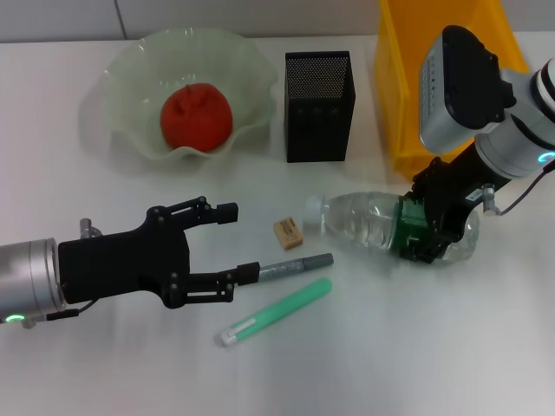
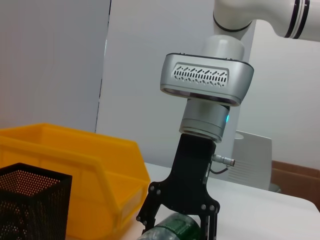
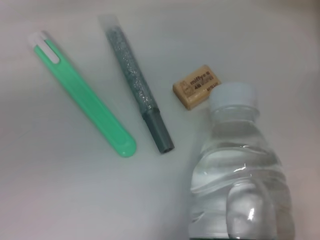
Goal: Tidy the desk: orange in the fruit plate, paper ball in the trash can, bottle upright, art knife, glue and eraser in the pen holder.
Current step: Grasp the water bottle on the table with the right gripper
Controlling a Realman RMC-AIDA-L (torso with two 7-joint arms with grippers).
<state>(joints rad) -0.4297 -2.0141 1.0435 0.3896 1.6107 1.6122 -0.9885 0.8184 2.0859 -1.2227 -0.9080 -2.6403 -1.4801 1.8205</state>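
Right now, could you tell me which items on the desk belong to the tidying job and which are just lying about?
Job items: orange in fruit plate, bottle lying down under right gripper, eraser, glue, art knife, pen holder.

Lying about: yellow bin. Left gripper hangs open nearby.

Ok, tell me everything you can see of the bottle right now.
The bottle is clear plastic with a white cap, a green label band and what looks like water inside. It lies on its side on the white desk, cap towards the eraser but apart from it. The right hand straddles its labelled middle; contact isn't clear.
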